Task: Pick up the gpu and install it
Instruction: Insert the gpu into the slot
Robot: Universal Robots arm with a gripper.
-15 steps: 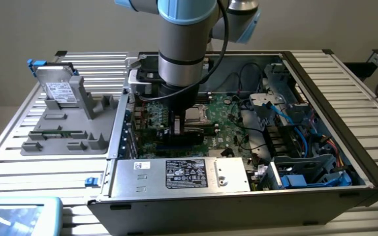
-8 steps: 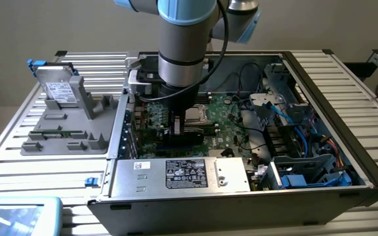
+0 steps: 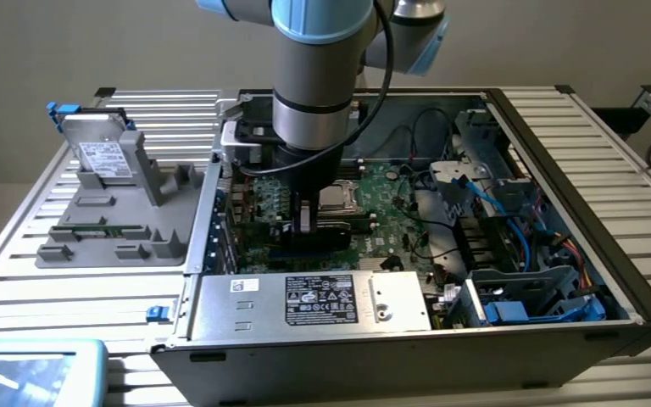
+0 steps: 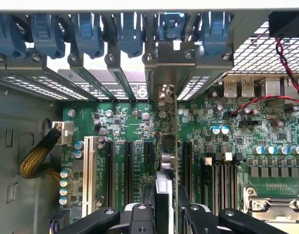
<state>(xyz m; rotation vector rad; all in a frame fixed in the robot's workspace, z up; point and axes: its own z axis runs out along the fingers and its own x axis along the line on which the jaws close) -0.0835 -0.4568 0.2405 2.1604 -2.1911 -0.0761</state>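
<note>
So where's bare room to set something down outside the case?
Bare slats on the table in front of the grey holder, and on the exterior view's right beside the case. Inside it's crowded: gripper holding the gpu over the motherboard, cables alongside.

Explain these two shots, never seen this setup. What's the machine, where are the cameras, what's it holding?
It is one robot arm reaching down into an open desktop computer case that lies on a slatted metal table. The exterior view looks at the whole scene from off the arm. The wrist view comes from a camera on the arm's wrist, looking past the gripper at the green motherboard and its row of expansion slots. The gripper is closed on the gpu, held edge-on over the slots, its silver bracket up against the case's rear openings. To the exterior view's left, a grey fixture tray holds a silver hard drive standing upright and a small green memory stick.
</note>
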